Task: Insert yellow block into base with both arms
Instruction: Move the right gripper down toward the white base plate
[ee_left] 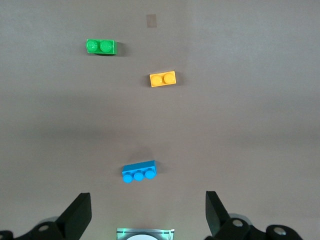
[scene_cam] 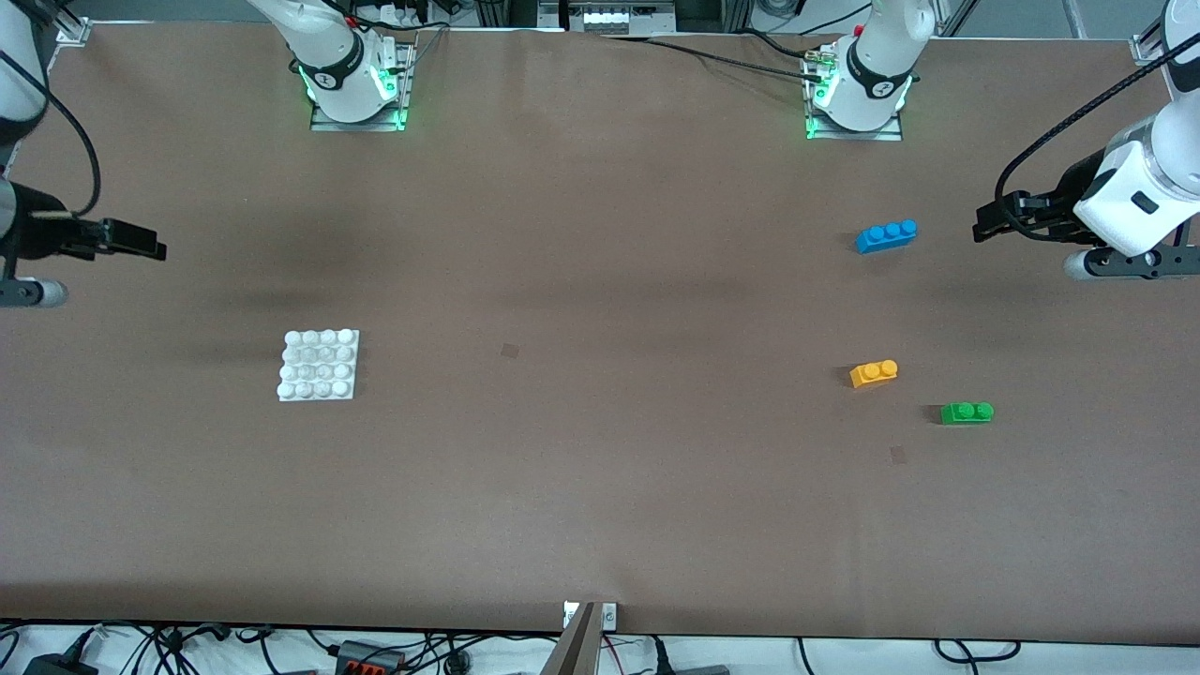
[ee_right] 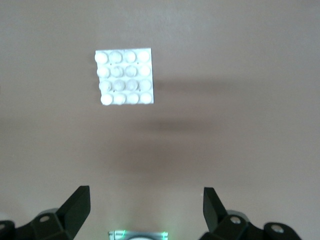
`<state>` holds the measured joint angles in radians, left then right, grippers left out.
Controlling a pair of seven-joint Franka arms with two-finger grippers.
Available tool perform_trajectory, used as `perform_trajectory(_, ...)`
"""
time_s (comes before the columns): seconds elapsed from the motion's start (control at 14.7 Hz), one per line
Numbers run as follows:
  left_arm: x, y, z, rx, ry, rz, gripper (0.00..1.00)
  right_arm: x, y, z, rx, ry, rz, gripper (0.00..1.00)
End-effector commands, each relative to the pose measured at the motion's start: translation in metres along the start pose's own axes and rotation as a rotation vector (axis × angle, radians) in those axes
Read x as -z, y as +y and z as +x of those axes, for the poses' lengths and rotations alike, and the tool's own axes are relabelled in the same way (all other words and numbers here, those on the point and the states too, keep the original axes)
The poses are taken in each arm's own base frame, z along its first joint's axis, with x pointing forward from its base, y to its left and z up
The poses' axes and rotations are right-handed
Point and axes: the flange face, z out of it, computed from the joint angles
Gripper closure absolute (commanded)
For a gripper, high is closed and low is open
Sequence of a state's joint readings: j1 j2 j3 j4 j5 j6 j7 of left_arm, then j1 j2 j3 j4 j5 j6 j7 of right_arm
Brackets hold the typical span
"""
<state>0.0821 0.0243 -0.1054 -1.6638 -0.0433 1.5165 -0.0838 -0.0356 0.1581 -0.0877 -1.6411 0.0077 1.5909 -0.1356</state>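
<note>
My left pincer (scene_cam: 984, 225) hangs wide at the frame's right edge, my right pincer (scene_cam: 150, 246) wide at its left edge, both empty above the table (scene_cam: 600, 487).

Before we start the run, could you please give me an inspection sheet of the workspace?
Surface: brown table, two small dark marks.
Job's things: yellow block toward the left arm's end; base toward the right arm's end, nothing on it.
Clutter: blue brick, green brick.
Grippers: left gripper and right gripper open, holding nothing, left arm waiting, right arm moving.
Cables: bundles off the table's edge.
Surroundings: equipment beyond the table's far edge.
</note>
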Motion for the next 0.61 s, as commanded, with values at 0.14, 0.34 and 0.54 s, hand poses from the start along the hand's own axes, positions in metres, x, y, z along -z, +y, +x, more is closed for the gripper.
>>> perform_trajectory(0.14, 0.0, -0.001, 0.007, -0.021, -0.023, -0.022, 0.0, -0.074, -0.032, 0.055, -0.039, -0.024, -0.012, 0.0)
perform_trajectory(0.34, -0.018, -0.005, 0.012, -0.011, -0.07, -0.023, 0.0, -0.136, -0.059, 0.074, -0.083, 0.051, -0.028, 0.0)
perform_trajectory(0.54, -0.047, -0.005, 0.036, 0.022, -0.034, -0.034, 0.0, -0.19, -0.066, 0.076, -0.104, 0.126, -0.03, 0.0)
